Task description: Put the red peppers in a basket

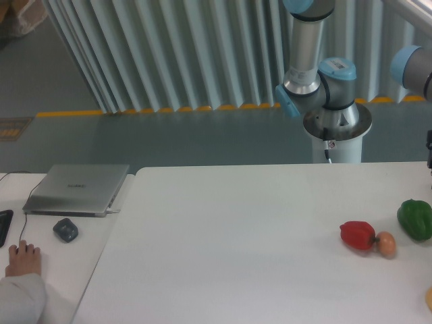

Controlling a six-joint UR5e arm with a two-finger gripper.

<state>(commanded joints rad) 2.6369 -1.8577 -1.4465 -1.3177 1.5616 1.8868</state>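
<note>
The red pepper (357, 235) lies on the white table (236, 256) at the right, glossy and lumpy. A small orange-brown egg-shaped thing (385, 244) touches its right side. The green bell pepper (416, 219) sits further right near the frame edge. No basket shows in this view. The arm's base (335, 121) stands behind the table and its links run out of frame at the top and right. The gripper is out of view.
A closed grey laptop (77, 190) and a dark mouse (65, 230) sit on the left desk, with a person's hand (23, 259) at the lower left. A yellow thing (428, 298) peeks in at the right edge.
</note>
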